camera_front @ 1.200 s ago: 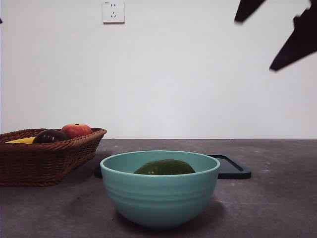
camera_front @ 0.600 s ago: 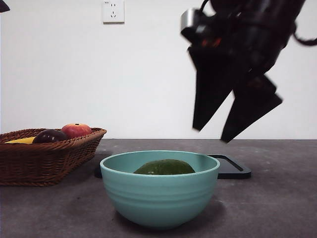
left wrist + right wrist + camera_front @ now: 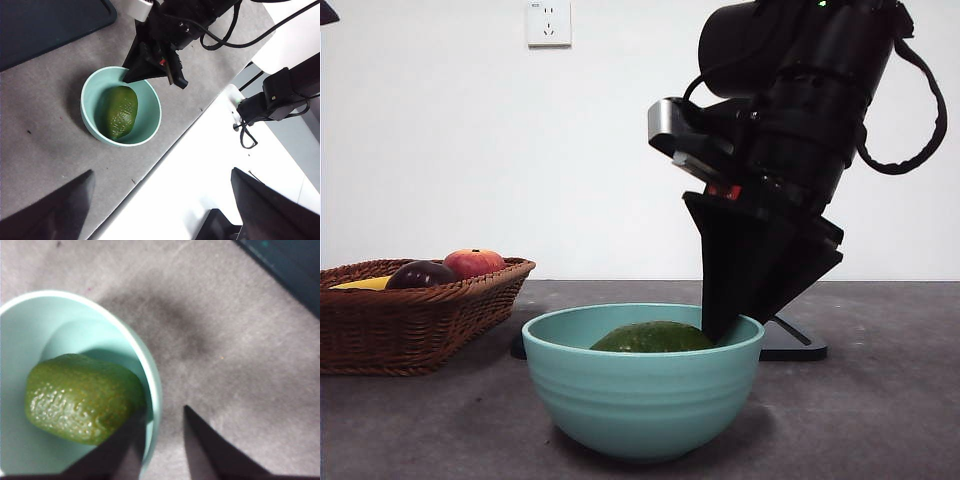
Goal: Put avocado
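Your right pincer [image 3: 720, 325] straddles the teal bowl's [image 3: 640, 400] rim, jaws parted, one jaw beside the avocado [image 3: 652, 338]; your left pincer [image 3: 160, 210] hangs open above the bench [image 3: 880, 420].

avocado [image 3: 82, 400] inside teal bowl [image 3: 150, 375]; right hand [image 3: 162, 415] jaws parted, straddling bowl rim.

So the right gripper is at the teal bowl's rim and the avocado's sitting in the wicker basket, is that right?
Not quite. The right gripper is at the teal bowl rim, one jaw inside and one outside, but the avocado lies in that bowl, not the wicker basket. The right wrist view shows it plainly, and the left wrist view confirms it.
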`<state>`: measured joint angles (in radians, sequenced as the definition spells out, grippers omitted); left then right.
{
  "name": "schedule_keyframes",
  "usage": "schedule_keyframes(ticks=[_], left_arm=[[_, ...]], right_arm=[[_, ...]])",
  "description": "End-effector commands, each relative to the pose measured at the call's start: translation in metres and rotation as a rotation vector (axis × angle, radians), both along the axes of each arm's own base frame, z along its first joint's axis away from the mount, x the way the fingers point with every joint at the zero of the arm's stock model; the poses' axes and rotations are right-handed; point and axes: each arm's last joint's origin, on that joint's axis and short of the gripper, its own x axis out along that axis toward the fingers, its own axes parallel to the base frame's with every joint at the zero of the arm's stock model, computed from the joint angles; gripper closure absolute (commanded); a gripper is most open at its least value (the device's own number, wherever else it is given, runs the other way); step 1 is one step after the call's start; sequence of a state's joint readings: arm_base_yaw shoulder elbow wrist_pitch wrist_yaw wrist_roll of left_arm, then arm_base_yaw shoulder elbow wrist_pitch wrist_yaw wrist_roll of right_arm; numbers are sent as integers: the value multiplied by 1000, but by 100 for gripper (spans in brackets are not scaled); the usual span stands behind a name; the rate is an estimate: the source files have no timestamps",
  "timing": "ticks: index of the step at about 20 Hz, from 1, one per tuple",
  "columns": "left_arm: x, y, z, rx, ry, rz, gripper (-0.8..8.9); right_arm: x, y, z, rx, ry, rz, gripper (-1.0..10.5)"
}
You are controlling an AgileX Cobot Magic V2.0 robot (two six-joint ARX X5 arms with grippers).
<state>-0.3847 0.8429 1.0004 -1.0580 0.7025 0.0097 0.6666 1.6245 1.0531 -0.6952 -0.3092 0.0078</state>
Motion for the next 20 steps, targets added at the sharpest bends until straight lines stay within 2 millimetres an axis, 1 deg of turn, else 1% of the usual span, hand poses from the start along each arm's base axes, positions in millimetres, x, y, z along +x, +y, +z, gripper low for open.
schedule_keyframes(ticks=[1,2,7,9,12,14,17,20], left_arm=[[1,-1,3,-6,-16,-13,377],[1,-1,3,-6,-16,-13,377],[1,-1,3,-6,-16,-13,377],[1,-1,3,-6,-16,-13,377],[1,-1,3,-6,-16,-13,377],[1,-1,3,-7,-16,-13,377],[1,-1,3,-7,-16,-13,377],[1,-1,3,-7,-16,-13,377]], right_arm=[[1,8,-1,3,-3,8,913],[0,8,-1,4,-2,8,935],[0,8,0,15,21,-20,935],[0,8,3,25,22,-31,935],[4,10,22,24,1,-46,935],[12,10,41,26,-27,-63,935],[27,6,66,63,-90,-107,935],[47,-2,79,89,-127,-162,935]])
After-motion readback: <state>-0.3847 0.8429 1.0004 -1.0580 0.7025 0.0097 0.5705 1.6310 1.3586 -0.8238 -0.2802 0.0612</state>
